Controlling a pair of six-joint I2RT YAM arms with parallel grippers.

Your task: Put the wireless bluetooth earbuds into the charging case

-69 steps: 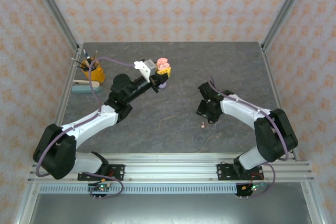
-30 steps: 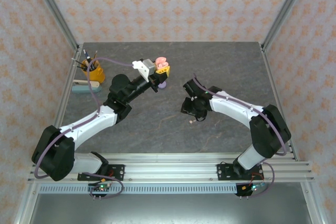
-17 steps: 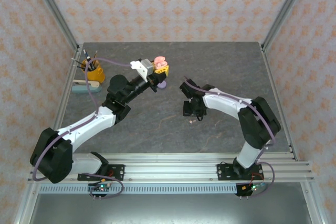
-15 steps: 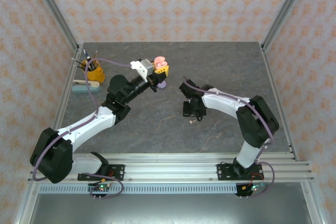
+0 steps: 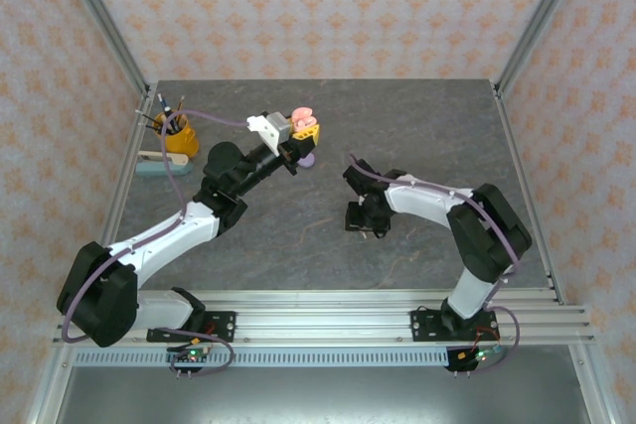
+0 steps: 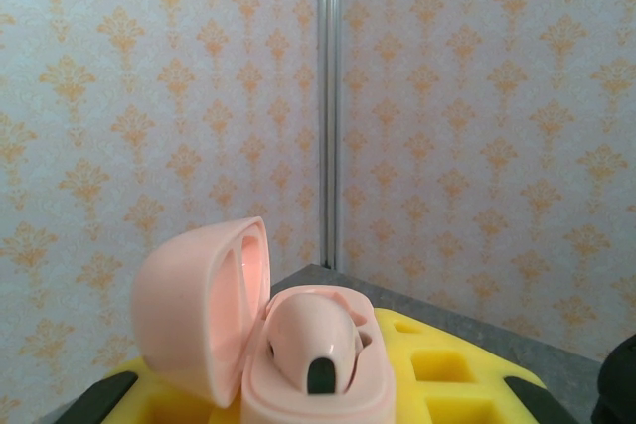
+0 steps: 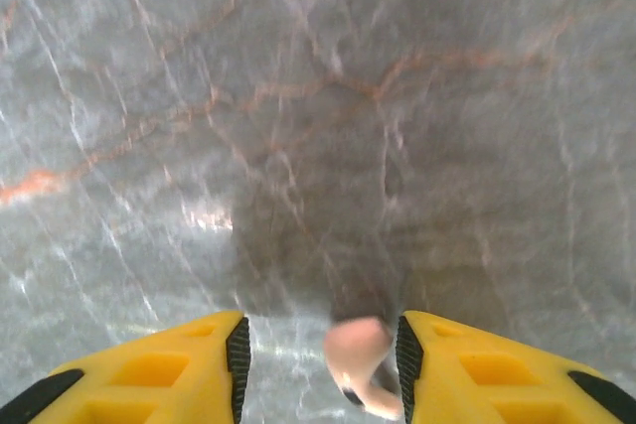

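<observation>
While the grey counter [image 5: 417,116] spreads under both arms, we see the left arm [image 5: 169,230] stretched toward its far middle and the right arm [image 5: 437,196] bent inward near the centre. A yellow cup [image 5: 179,136] of pens stands by the far left edge. Our left pincer [image 5: 308,130] is clamped on the open pink case [image 6: 248,345], held above the counter with its lid tipped back; a lilac thing [image 5: 309,159] lies just beside it. One pink bud [image 6: 310,330] sits in the case. Our right pincer [image 7: 318,345] points down at the counter, its fingers [image 7: 477,374] apart, and a second pink bud [image 7: 360,356] lies between them, close by one finger
</observation>
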